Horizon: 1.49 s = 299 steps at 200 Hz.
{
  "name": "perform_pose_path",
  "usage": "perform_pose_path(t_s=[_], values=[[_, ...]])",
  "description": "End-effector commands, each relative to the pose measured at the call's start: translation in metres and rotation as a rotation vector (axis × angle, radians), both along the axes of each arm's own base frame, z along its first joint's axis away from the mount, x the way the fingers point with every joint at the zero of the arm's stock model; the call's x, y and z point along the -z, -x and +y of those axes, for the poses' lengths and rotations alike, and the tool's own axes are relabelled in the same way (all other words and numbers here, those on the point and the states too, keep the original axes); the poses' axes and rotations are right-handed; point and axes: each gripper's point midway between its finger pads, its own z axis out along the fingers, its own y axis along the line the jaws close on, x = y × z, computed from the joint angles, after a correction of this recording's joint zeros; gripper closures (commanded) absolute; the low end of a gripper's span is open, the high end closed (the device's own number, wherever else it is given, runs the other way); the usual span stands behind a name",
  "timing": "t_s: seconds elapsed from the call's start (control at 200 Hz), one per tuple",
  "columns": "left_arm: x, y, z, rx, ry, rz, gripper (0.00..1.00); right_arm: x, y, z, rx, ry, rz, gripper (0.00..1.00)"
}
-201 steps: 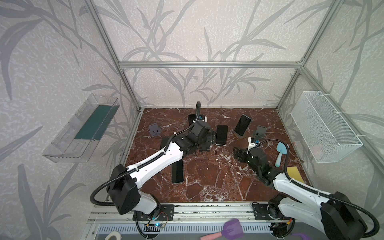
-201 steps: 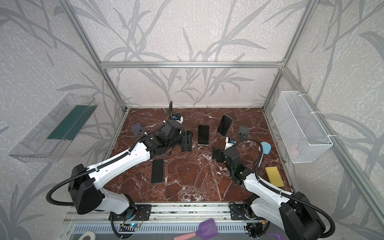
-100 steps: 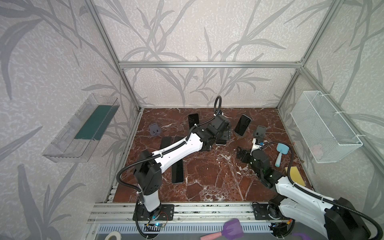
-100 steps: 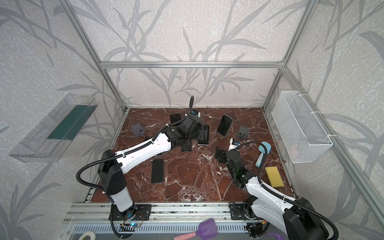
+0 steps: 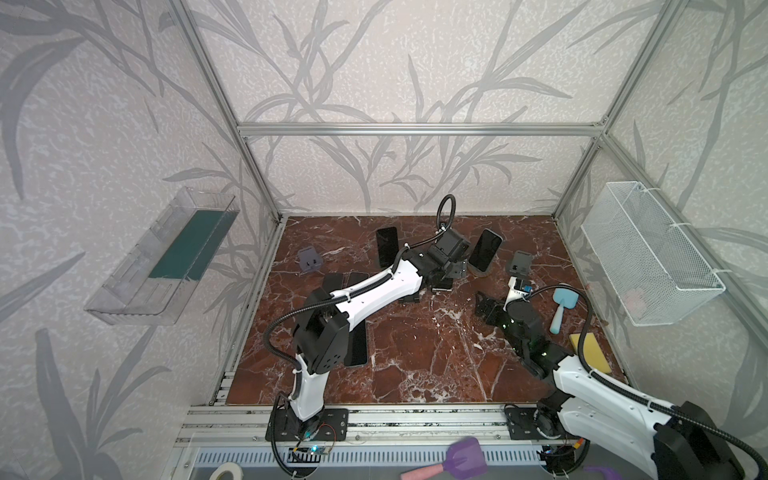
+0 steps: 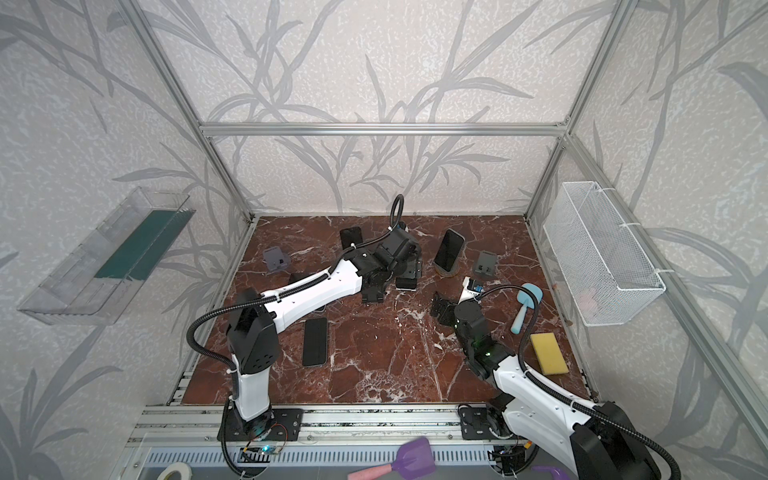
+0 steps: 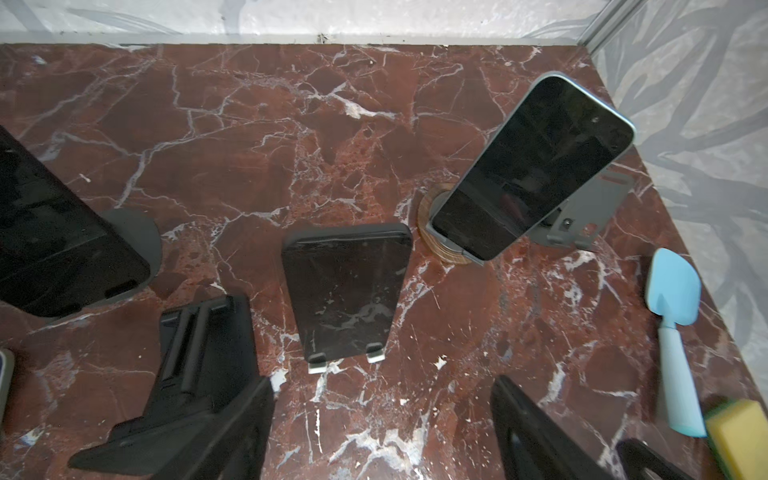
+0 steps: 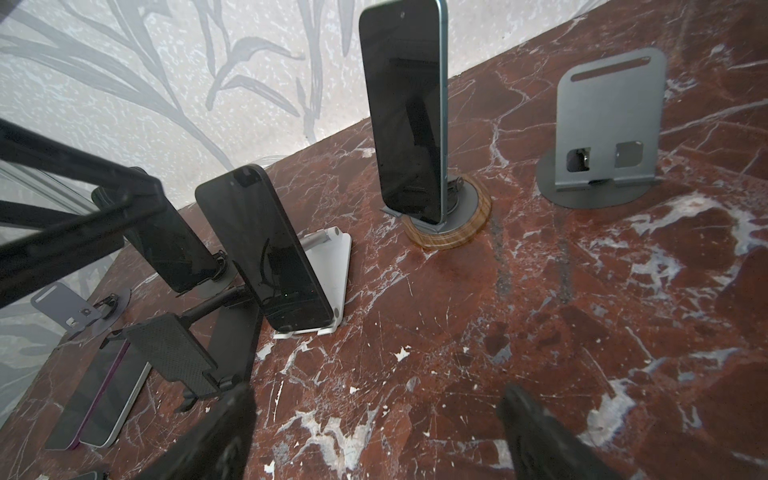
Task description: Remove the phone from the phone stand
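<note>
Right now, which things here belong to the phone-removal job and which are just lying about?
Job: black phone on white folding stand; blue-edged phone on wood-rimmed round stand.
Lying about: light blue spatula; yellow sponge; empty grey metal stand.

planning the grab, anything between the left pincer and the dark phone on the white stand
Nothing visible: only bare marble between the open left pincer and the dark phone. A black stand sits beside that path.

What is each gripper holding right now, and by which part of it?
Nothing is held. The left gripper and the right gripper both have open fingers, with only the red marble tabletop between them.
</note>
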Motion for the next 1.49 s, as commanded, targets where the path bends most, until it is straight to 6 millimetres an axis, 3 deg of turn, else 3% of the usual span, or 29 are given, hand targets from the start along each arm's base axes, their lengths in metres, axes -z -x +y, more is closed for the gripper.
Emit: perform_pose_path(t_s=[0.0, 0.435, 0.675, 1.215, 1.49], values=[[0.000, -0.012, 0.011, -0.089, -0.047, -0.083, 0.18, -0.001, 0.001, -0.002, 0.011, -0.015, -0.020, 0.09], [0.030, -0.032, -0.007, -0.072, -0.078, -0.095, 0.01, 0.001, 0.000, 0.003, -0.009, -0.021, -0.010, 0.09], [0.044, -0.040, -0.013, -0.058, -0.095, -0.054, 0.01, 0.002, 0.000, 0.005, -0.017, -0.022, -0.008, 0.08], [0.054, -0.055, -0.008, -0.074, -0.175, -0.046, 0.02, 0.001, 0.000, 0.006, -0.024, -0.027, -0.009, 0.08], [0.063, -0.069, -0.004, -0.107, -0.213, -0.047, 0.07, 0.002, -0.001, 0.008, -0.030, -0.027, -0.005, 0.08]])
